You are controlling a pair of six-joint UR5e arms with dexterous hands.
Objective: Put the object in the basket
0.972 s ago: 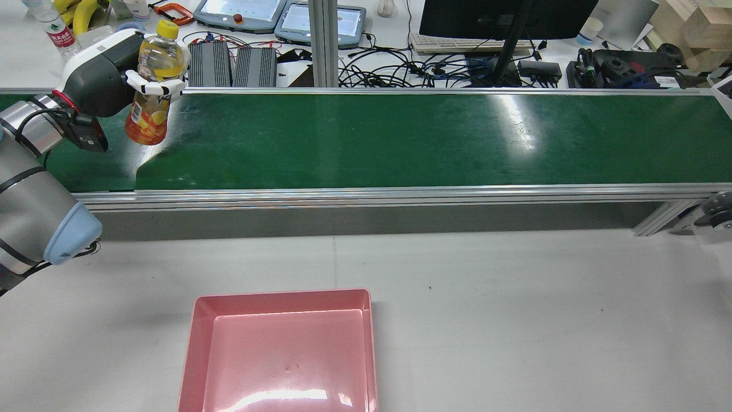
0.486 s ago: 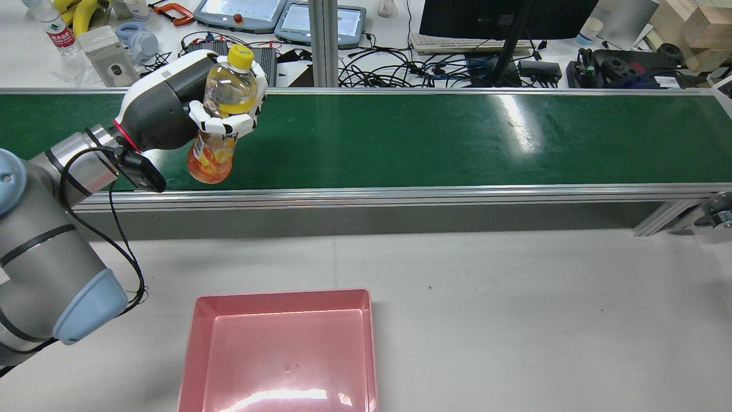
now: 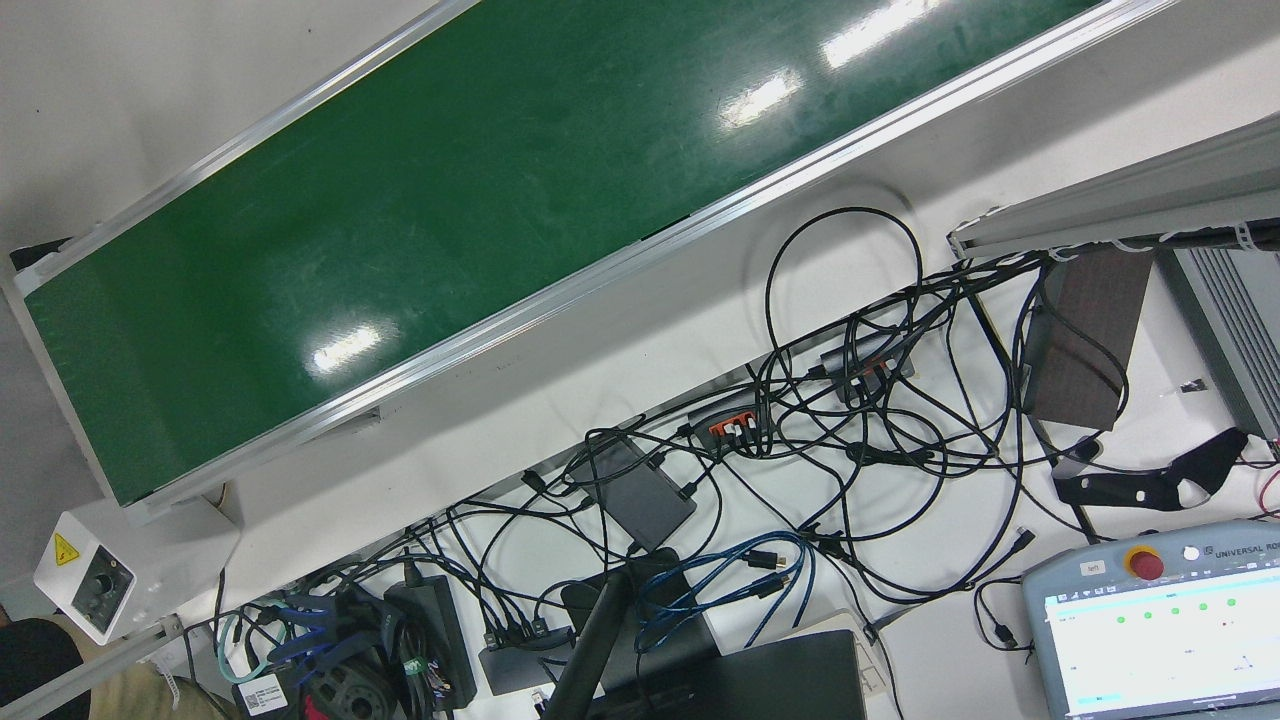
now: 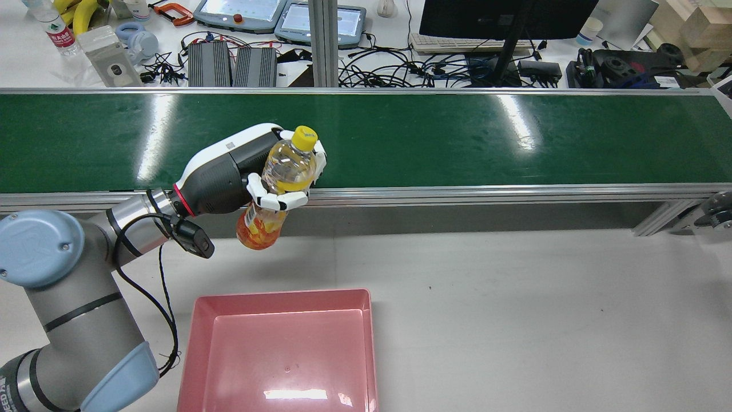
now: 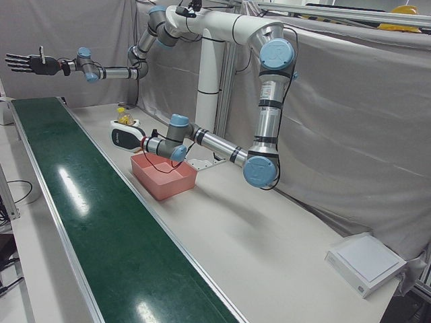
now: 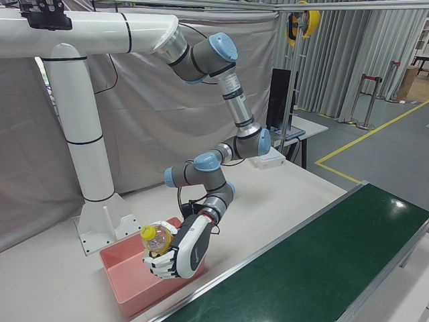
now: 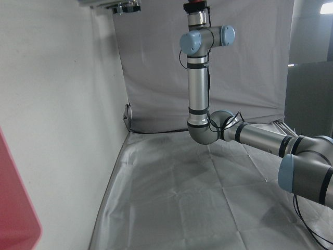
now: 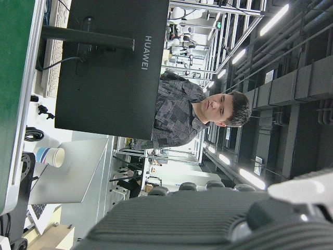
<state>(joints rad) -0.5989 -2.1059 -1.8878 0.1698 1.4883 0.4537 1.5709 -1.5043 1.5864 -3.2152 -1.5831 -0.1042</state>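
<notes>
Currently: carry step.
Left hand (image 4: 269, 171): fingers wrapped round bottle (image 4: 277, 189), held above table between belt (image 4: 457, 137) and basket (image 4: 283, 349).
Right hand (image 5: 27, 64): fingers spread, empty, raised far off.
Next: move over basket, lower, release.

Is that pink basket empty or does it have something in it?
Empty: the pink basket shows only bare floor; the bottle is in the left hand.

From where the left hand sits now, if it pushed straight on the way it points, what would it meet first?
The left hand, shut on the bottle, points along and slightly across the green conveyor belt. The right arm stands ahead; depth is unclear, but it would meet that arm first.
</notes>
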